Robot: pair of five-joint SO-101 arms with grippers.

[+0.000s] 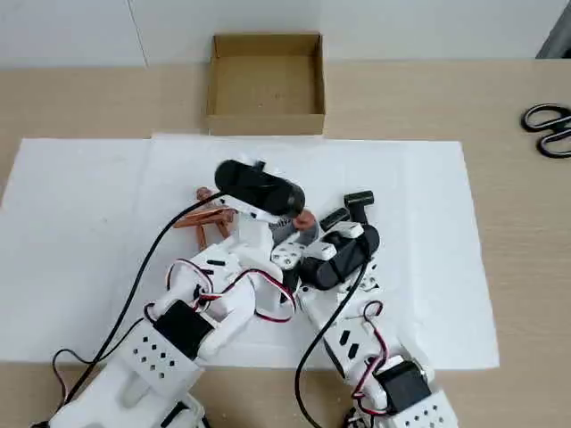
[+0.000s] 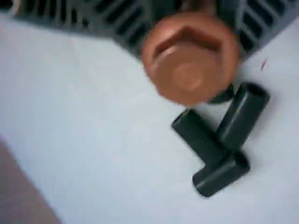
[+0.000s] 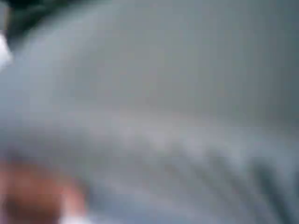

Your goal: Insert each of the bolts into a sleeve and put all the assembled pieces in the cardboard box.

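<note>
A copper bolt (image 1: pixel 306 218) hangs at the tip of my left gripper (image 1: pixel 299 212), which is shut on it; in the left wrist view its round head (image 2: pixel 189 58) faces the camera under a dark ribbed part. Three black sleeves (image 2: pixel 219 140) lie together on the white paper just beyond the bolt, and the high view shows them right of it (image 1: pixel 348 209). My right gripper (image 1: pixel 308 239) sits right below the bolt, close to the left one. In the right wrist view a blurred orange patch (image 3: pixel 32 196) is the bolt. More copper bolts (image 1: pixel 203 220) lie left of the arms.
The open cardboard box (image 1: pixel 266 123) stands at the back centre, off the white paper (image 1: pixel 80 232) that covers the work area. Black-handled scissors (image 1: pixel 549 129) lie at the far right edge of the wooden table.
</note>
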